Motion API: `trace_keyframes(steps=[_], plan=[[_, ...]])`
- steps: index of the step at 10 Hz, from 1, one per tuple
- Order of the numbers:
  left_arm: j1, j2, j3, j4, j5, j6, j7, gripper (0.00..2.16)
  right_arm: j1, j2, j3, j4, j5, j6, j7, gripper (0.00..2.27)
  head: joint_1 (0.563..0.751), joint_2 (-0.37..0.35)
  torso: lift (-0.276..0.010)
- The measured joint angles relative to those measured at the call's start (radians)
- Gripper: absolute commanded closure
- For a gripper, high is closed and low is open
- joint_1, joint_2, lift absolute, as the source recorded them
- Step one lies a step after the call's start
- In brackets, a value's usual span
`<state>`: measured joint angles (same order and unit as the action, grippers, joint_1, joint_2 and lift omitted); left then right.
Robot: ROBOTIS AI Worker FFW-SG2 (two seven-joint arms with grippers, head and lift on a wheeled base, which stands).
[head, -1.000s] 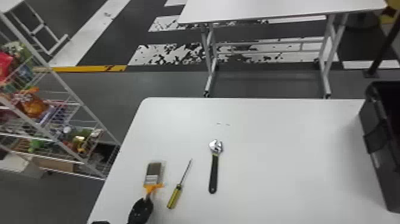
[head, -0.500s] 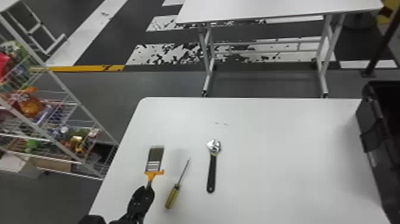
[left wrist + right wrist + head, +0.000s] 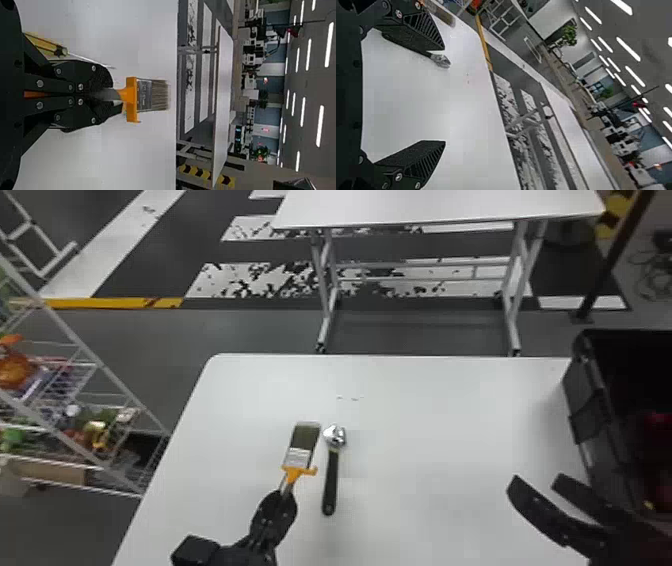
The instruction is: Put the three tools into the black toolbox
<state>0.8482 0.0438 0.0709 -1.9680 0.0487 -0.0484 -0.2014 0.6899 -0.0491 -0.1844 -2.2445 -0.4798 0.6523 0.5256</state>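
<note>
- L gripper (image 3: 116, 95) is pinched tight on the brush (image 3: 301, 450), holding it by the handle, w/ the bristles pointing out past the tips.
- We see the brush L of the wrench (image 3: 330, 482), well apart from the box (image 3: 607, 450) at the R side.
- Brush is prob. light & fairly stiff, w/ only the bristles soft; we keep our hold on the handle & don't squash them.
- Metal neck may be slick, so the brush could twist if the box rim catches it; we go gently there.
- R gripper (image 3: 443, 95) is spread w/ nothing btwn its fingers, near the box in the head view.
- Wrench lies flat on the table (image 3: 450, 430), metal head toward the far edge; likely heaviest of the 3, so we'd grip the dark handle nr its middle, a bit headward for balance.
- Driver (image 3: 47, 44) lies beside L gripper, partly hidden by it, in the L wrist view; rigid, roundish, might roll, so we'd take the thick yellow handle, not the thin shaft.
</note>
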Motion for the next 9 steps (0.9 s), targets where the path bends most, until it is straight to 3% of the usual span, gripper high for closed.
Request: trace_keyframes(steps=[3,4,5,9], plan=[[-0.033,0.046,-0.123,-0.019,-0.060,0.041,0.035,2.14,-0.075,0.007,0.007,-0.012,-0.032,0.266,0.013,0.16,0.695,0.110,-0.051],[-0.040,0.070,-0.172,-0.019,-0.078,0.046,0.066,2.14,-0.096,0.015,0.020,-0.009,-0.035,0.317,0.013,0.16,0.695,0.099,-0.051],[-0.046,0.096,-0.221,-0.018,-0.097,0.045,0.096,2.14,-0.114,0.022,0.037,0.004,-0.036,0.343,0.012,0.16,0.695,0.088,-0.051],[-0.061,0.162,-0.390,-0.017,-0.168,0.042,0.189,2.14,-0.179,0.046,0.114,0.117,-0.035,0.341,0.020,0.16,0.695,0.047,-0.051]])
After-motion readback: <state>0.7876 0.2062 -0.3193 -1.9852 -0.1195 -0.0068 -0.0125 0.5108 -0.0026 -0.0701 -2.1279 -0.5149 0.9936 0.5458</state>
